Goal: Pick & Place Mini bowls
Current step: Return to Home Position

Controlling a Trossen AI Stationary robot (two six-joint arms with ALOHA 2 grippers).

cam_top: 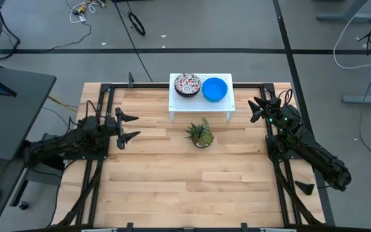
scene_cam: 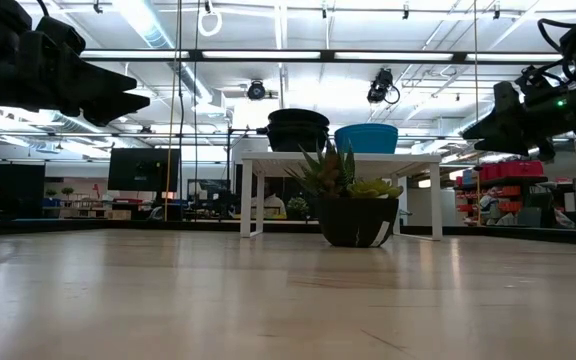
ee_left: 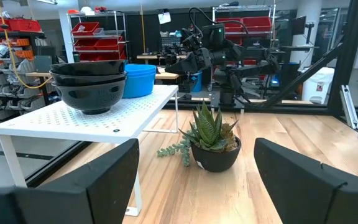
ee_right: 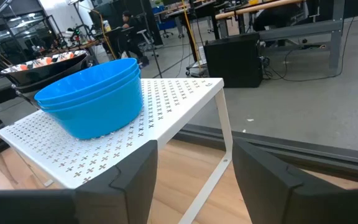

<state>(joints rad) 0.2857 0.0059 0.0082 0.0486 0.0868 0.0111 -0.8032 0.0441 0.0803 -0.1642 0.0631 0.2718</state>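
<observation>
The placing work looks finished. Both stacks of mini bowls stand on the white shelf [cam_top: 227,106]. The blue bowls [cam_top: 215,89] are nested together ahead of the right gripper [cam_top: 252,110] and apart from it. The patterned bowls [cam_top: 187,84] are just beside them, on the side farther from that gripper. No bowl lies loose on the counter [cam_top: 172,174] (I cannot count each stack for certain; the right wrist view shows at least two blue rims). The right gripper is partly open and holds nothing, off the shelf's end. The left gripper [cam_top: 138,126], wide and likewise empty, hangs above the counter well apart from the shelf, with the patterned stack ahead of it and off to one side. A potted plant [cam_top: 200,134] stands between the two grippers, in front of the shelf. All that is left, I judge, is for both arms to fold to rest.
</observation>
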